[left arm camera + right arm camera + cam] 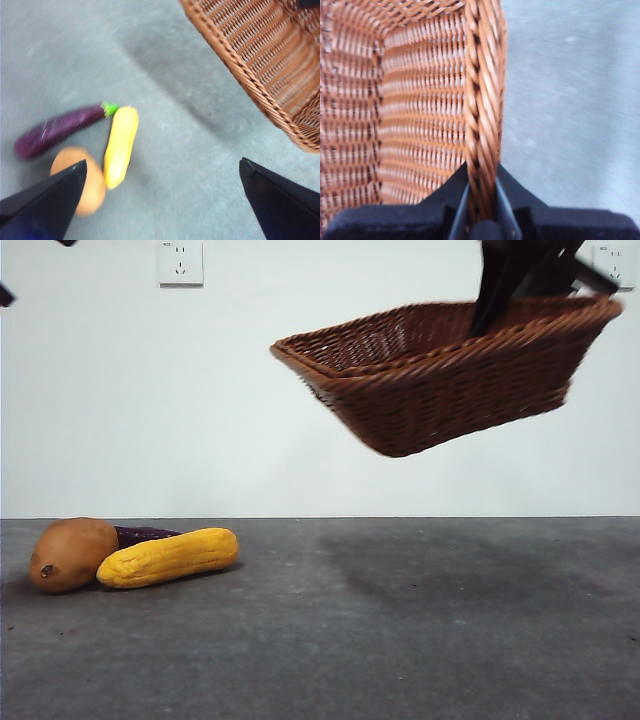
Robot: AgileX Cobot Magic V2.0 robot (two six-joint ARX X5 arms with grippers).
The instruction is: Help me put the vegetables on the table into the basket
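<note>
The woven brown basket (440,375) hangs tilted in the air at the upper right of the front view, held by its right rim. My right gripper (481,200) is shut on that braided rim (482,100). On the table (400,620) at the left lie the potato (70,553), the yellow corn (168,557) and, behind them, the purple eggplant (143,534). My left gripper (162,175) is open high above the table, with the corn (120,145), eggplant (57,129) and potato (95,187) below it and the basket (270,60) off to one side.
A white wall with power sockets (180,262) rises behind the table. The basket's shadow (420,565) falls on the grey surface right of the vegetables.
</note>
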